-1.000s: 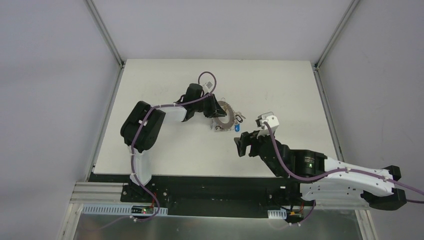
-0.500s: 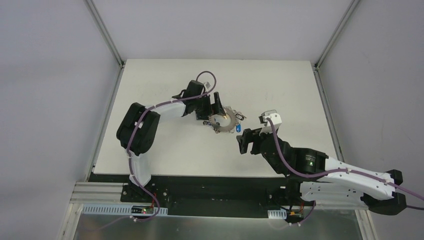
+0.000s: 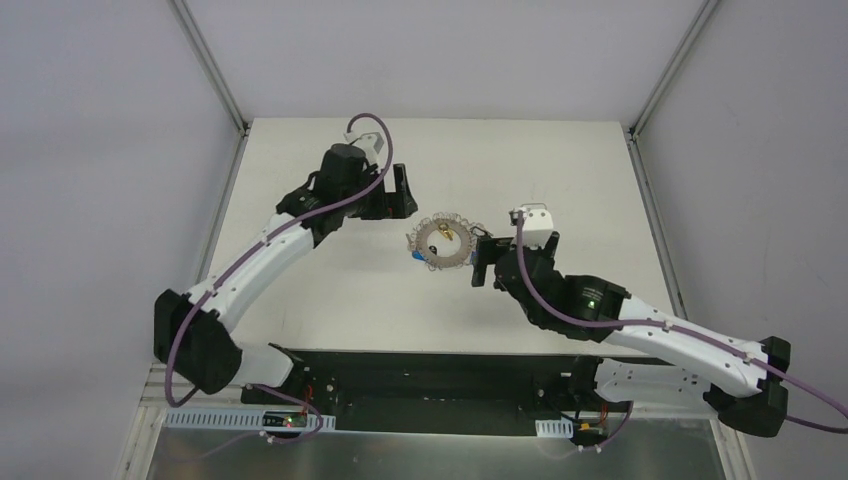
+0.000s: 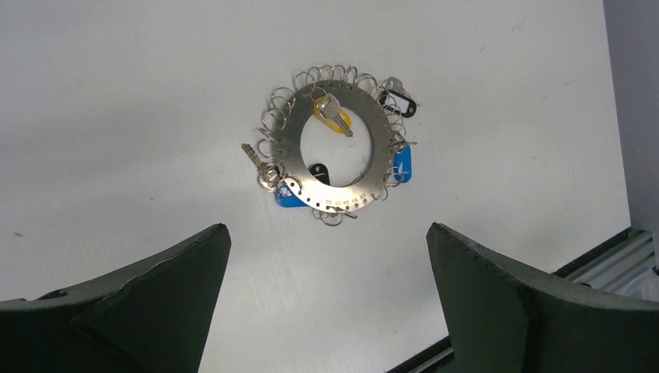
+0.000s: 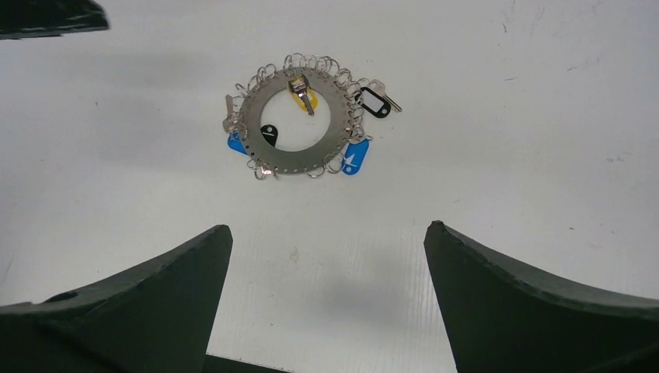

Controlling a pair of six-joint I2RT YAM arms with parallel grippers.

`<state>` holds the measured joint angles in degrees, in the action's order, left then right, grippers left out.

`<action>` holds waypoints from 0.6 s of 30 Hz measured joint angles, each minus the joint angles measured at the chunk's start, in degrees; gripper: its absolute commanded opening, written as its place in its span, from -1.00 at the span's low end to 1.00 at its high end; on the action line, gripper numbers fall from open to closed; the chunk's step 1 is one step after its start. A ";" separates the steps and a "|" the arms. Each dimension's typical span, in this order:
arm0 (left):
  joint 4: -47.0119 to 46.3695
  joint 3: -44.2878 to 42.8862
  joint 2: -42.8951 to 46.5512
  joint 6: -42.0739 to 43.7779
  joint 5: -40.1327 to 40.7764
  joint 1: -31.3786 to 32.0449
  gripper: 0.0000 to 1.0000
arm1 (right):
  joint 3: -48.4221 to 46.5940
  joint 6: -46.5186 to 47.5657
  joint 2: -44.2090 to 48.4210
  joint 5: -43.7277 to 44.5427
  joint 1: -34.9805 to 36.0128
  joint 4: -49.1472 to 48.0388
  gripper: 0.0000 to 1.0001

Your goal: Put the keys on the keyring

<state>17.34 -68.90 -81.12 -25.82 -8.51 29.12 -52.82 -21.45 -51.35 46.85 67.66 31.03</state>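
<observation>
Two arms reach over the white table (image 3: 300, 290): the left arm (image 3: 260, 255) stretches long toward 2 o'clock, the right arm (image 3: 640, 330) angles in from 4 o'clock. The left pincer (image 3: 400, 195) hangs with its jaws spread wide and nothing between them, at about 10 o'clock from the keyring (image 4: 289, 148) and apart from it. The right pincer (image 3: 480, 262) is spread just as wide and also empty, near the keyring at 4 o'clock.

The keyring, a flat silvery band fringed with small wire loops, lies flat near the middle of the table, free of both pincers. In the left wrist view a yellow-headed key (image 4: 332, 115) lies at 12 o'clock on the band, its head in the opening. A blue-headed key (image 4: 402, 165) pokes out at 4 o'clock and a second blue-headed key (image 4: 289, 198) at 7 o'clock. A black tag (image 4: 398, 101) sits outside the rim at 2 o'clock, and a bare silver key (image 4: 255, 159) at 9 o'clock. Which of them are threaded through a loop I cannot tell
</observation>
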 measured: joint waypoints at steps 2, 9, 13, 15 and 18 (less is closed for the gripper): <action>0.79 1.44 4.59 0.96 1.81 0.00 0.98 | -1.66 0.02 -3.04 -0.31 -0.87 0.39 0.98; 5.31 7.26 17.88 2.99 6.21 0.00 0.98 | -6.62 0.83 -7.96 -1.66 -3.74 0.42 0.98; 8.72 7.87 25.16 4.37 8.83 0.00 0.98 | -8.74 1.11 -8.92 -0.57 -4.11 -1.44 0.98; 9.88 7.89 28.57 5.07 10.03 0.00 0.98 | -9.75 1.11 -9.92 1.42 -4.11 -2.34 0.98; 11.47 7.91 33.27 6.08 12.31 0.00 0.98 | -11.21 1.07 -11.91 4.92 -4.11 -3.06 0.98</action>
<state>28.82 -60.99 -47.86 -19.75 3.79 29.12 -64.03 -20.38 -63.26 51.77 63.55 27.97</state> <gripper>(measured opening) 0.990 0.990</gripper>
